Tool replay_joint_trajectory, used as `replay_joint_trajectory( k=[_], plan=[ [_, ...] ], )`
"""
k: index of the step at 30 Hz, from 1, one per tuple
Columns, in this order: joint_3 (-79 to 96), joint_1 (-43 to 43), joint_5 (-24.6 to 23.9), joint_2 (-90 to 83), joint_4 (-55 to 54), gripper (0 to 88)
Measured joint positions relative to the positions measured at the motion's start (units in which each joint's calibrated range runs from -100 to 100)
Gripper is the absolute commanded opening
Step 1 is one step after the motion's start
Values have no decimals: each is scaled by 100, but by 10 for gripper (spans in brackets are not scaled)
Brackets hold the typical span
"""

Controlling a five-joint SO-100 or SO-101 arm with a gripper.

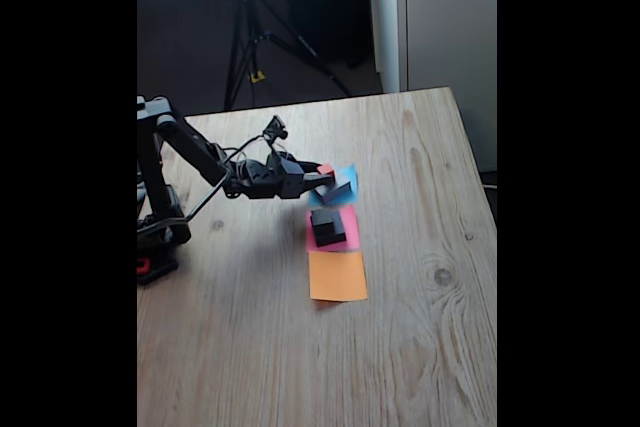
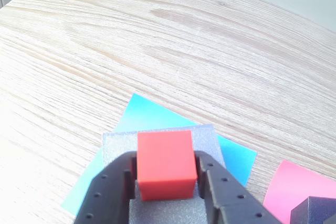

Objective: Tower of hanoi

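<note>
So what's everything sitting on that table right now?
Wooden table: one, light wood grain.
Blue paper square: one, under the grey block.
Wide flat grey block: one, on the blue paper.
Small red cube: one, over the grey block, between the hand's fingers.
Pink paper square: one, middle of the row.
Black square blocks: stacked on the pink paper; count unclear.
Orange paper square: one, bare, nearest end in the fixed view.
Tripod: one, black, beyond the table.
Robot arm: one, black.
Hand: one, black, shut on the red cube.

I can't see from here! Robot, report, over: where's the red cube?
Gripper shut on red cube. Cube over grey block on blue paper. Black stack on pink paper. Nothing in the way.
</note>
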Motion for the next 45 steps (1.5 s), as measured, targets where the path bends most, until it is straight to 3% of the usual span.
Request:
replay_joint_trajectory(
  k=[9,23,26,32,36,45],
  plan=[
    [0,0,0,26,-88,220],
    [35,0,0,-248,72,255],
    [148,0,0,-864,560,214],
    [600,0,0,-2403,1705,3],
    [678,31,0,-3600,2778,3],
    [-782,423,-469,-5421,6918,2]
  ],
)
